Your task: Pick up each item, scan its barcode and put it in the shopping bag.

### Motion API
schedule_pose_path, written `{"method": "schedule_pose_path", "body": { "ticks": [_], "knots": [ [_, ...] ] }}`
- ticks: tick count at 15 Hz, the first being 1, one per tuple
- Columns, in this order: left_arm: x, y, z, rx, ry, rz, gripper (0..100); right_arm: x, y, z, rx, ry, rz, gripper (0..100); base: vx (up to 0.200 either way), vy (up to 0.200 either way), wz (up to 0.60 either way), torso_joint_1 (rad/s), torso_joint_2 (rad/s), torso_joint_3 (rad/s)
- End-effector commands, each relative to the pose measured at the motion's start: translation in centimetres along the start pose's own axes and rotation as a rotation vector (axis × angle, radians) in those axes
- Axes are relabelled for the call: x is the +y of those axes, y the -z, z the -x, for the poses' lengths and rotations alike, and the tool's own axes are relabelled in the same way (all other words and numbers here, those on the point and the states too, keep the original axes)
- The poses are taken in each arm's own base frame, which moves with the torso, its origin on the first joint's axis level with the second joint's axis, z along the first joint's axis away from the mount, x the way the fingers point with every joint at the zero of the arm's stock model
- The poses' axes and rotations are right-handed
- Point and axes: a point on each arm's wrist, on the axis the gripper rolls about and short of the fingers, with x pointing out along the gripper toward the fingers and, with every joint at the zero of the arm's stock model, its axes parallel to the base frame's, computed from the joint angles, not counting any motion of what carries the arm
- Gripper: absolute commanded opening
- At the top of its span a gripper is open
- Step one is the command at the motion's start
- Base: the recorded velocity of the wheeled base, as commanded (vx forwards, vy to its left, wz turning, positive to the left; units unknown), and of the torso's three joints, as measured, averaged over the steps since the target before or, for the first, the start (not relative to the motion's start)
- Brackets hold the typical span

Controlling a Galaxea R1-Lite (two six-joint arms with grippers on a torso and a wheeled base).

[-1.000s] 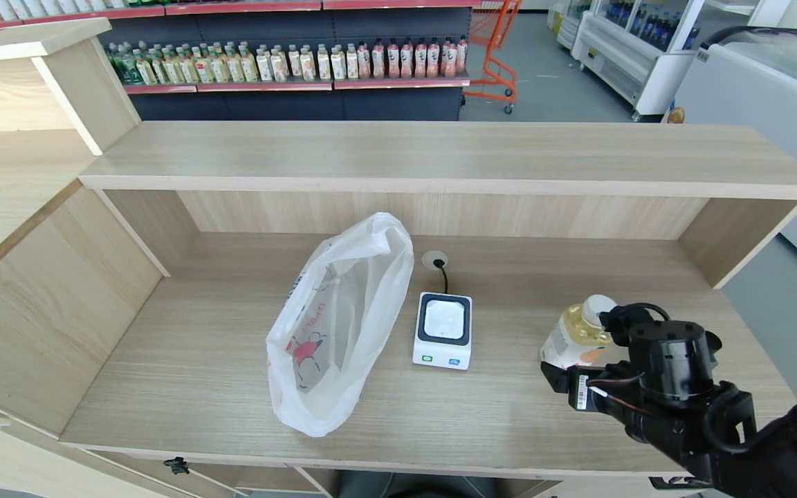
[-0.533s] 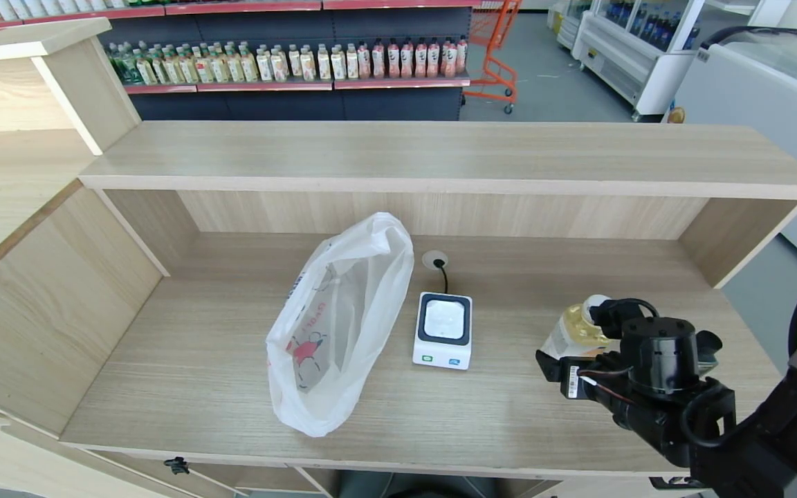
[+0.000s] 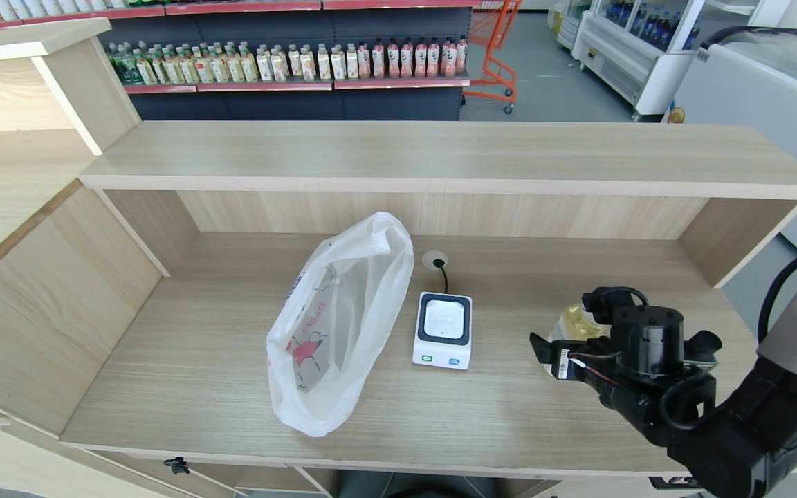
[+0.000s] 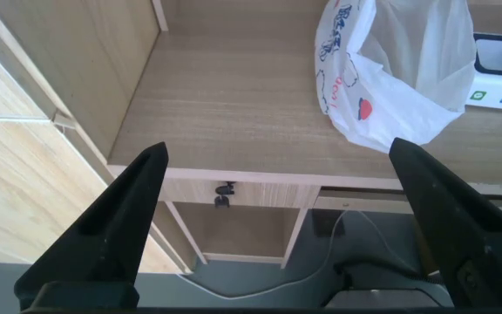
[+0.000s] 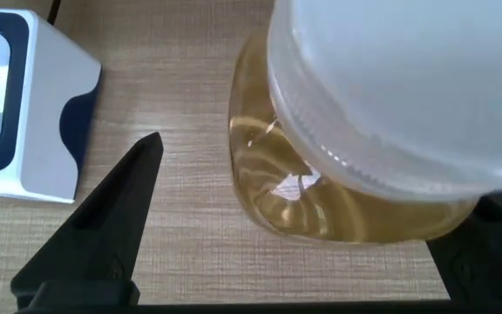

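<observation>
Head view, lower right: the yellow drink bottle (image 3: 573, 324) stands on the surface (image 3: 495, 408), right claw (image 5: 295, 253) spread apart around it, not yet clamped. Judging by this, the scanner (image 3: 443, 329) pass and shopping bag (image 3: 343, 311) remain.

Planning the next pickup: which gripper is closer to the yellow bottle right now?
Right. The right gripper sits over the yellow bottle, fingers open on either side. The left gripper hangs off the counter's near edge, short of the shopping bag.
</observation>
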Motion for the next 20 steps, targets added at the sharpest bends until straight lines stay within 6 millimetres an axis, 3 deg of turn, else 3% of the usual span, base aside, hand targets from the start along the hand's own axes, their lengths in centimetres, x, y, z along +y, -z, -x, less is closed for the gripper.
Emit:
{"method": "schedule_pose_path", "body": {
  "ticks": [1,10,11,20],
  "knots": [
    [0.0,0.0,0.0,0.000,-0.001,0.000,100,0.1,0.0,-0.7,-0.008,0.005,-0.005,100,0.000,0.000,0.00,0.000,0.00,0.000],
    [0.0,0.0,0.0,0.000,-0.001,0.000,100,0.7,-0.4,-3.3,-0.085,-0.050,-0.036,100,0.000,0.000,0.00,0.000,0.00,0.000],
    [0.0,0.0,0.0,0.000,-0.001,0.000,100,0.6,-0.7,-3.4,-0.096,-0.048,-0.017,0,0.000,0.000,0.00,0.000,0.00,0.000],
    [0.0,0.0,0.0,0.000,-0.001,0.000,100,-1.2,-2.5,-3.2,-0.150,0.007,0.020,0,0.000,0.000,0.00,0.000,0.00,0.000]
  ]
}}
